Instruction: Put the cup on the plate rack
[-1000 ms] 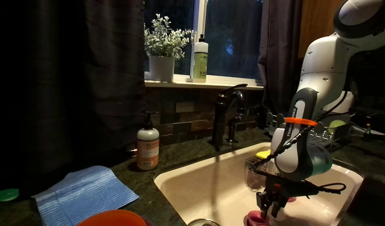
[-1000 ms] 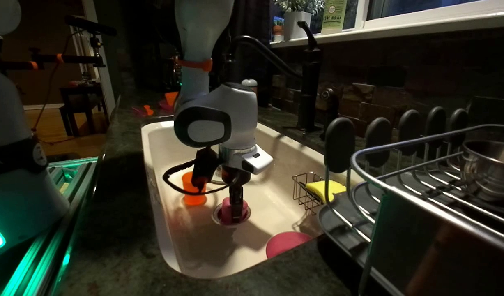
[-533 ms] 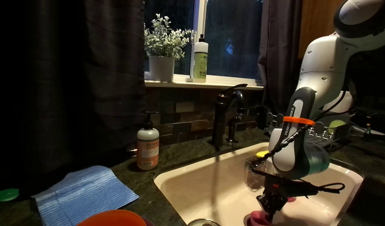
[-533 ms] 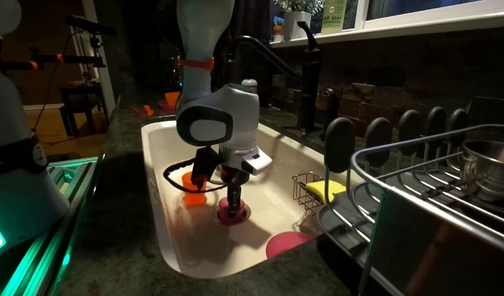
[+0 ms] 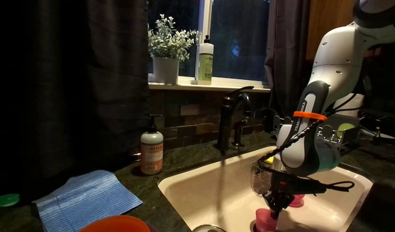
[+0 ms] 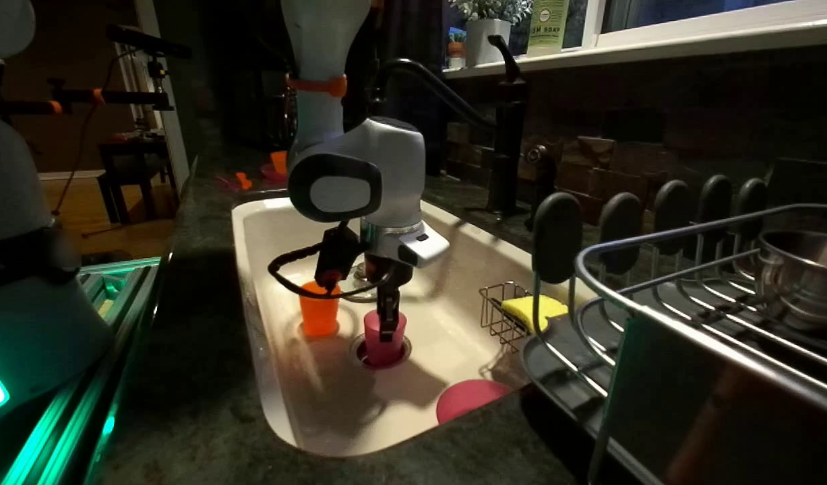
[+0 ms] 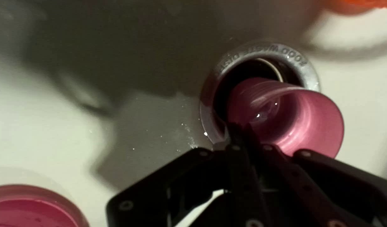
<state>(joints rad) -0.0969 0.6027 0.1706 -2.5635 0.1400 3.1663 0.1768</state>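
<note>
The magenta-pink cup [image 7: 322, 116] stands tilted over the round drain in the sink, its base still inside the drain opening in the wrist view. My gripper [image 7: 239, 127] is shut on the cup's wall, with one finger inside the cup and one outside. In both exterior views the cup [image 6: 379, 337] hangs under the gripper [image 6: 388, 333], near the middle of the sink. The dark wire plate rack [image 6: 557, 237] stands on the counter beside the sink. Behind the arm, part of the rack [image 5: 350, 138] also shows.
An orange cup [image 6: 319, 311] stands in the sink close to the arm. A flat pink-red bowl [image 6: 472, 399] lies at the near end. A yellow sponge [image 6: 534, 311] sits in a wire caddy on the sink wall. The faucet [image 5: 225, 122] rises behind. A metal bowl [image 6: 804, 276] occupies the rack.
The fingers, apart a second ago, have come together on the cup's wall. Since then the gripper has risen, and the cup with it, so more of the cup stands above the drain.
</note>
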